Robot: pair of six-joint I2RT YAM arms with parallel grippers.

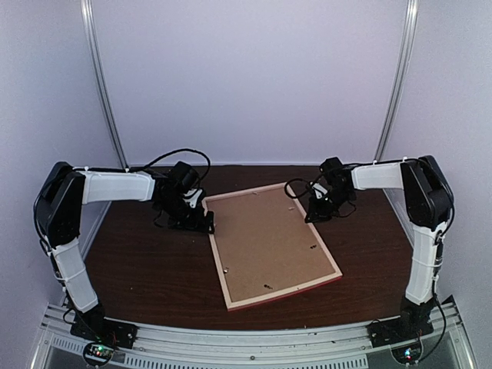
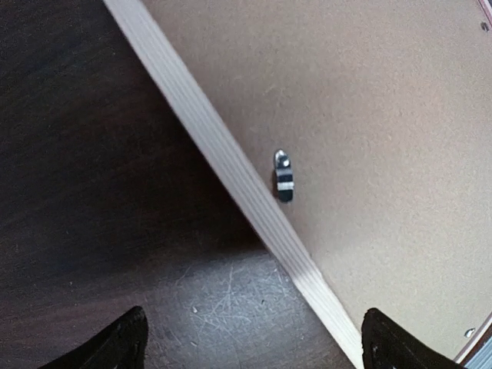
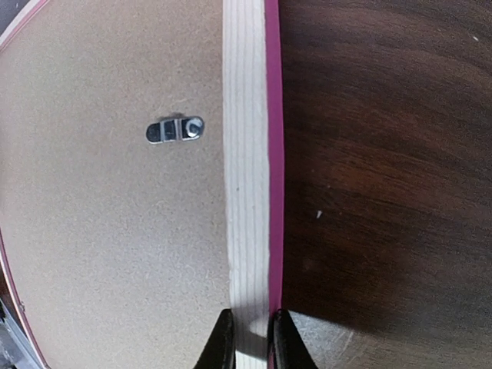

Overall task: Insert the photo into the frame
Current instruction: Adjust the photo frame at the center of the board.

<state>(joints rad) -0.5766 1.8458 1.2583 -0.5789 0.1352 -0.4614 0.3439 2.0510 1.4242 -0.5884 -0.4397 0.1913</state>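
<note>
The frame [image 1: 284, 294] lies face down at the table's middle, pale wood back up, pink showing at its edges. A brown backing board [image 1: 269, 242] fills it. The photo is hidden. My left gripper [image 1: 203, 221] is open and empty at the frame's far left corner. In the left wrist view its fingers [image 2: 123, 342] straddle the pale left rail [image 2: 231, 161], one over the table and one over the board. My right gripper [image 1: 314, 214] is shut on the frame's right rail [image 3: 246, 154], one finger [image 3: 223, 342] on each side of it.
Small metal turn clips sit on the backing board near the rails, one in the left wrist view [image 2: 284, 175] and one in the right wrist view [image 3: 175, 129]. The dark wooden table [image 1: 146, 269] is walled by pale panels behind and at both sides.
</note>
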